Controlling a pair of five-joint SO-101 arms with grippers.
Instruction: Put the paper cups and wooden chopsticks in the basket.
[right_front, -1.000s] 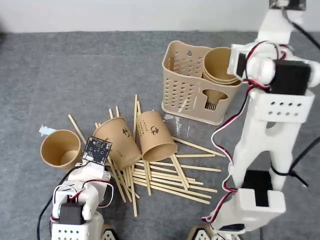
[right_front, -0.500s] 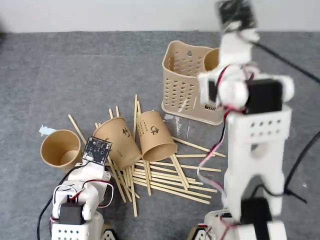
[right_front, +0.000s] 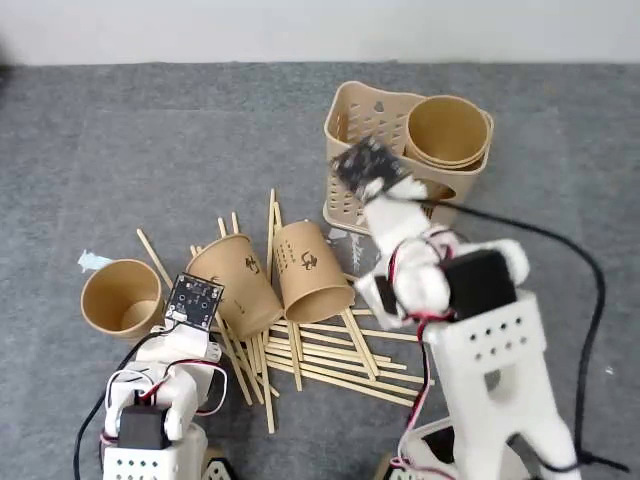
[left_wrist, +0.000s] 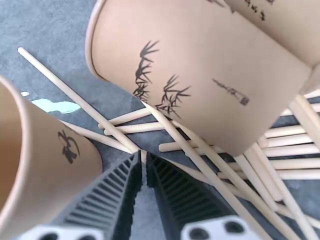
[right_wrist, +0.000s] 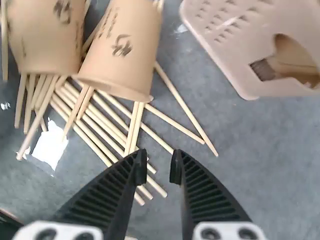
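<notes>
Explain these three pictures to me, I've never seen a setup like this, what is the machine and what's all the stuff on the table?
These are two small robot arms at a grey table. One picture looks down from above: the left arm is low by the cups, and the right arm is near the basket. The other two pictures come from a camera on each wrist, looking past that arm's own pincer. On the table lie loose wooden chopsticks, with a tipped cup and a second tipped cup on top, plus an upright cup. The basket already holds stacked cups. The left pincer is shut and the right pincer is slightly open. Neither holds anything.
</notes>
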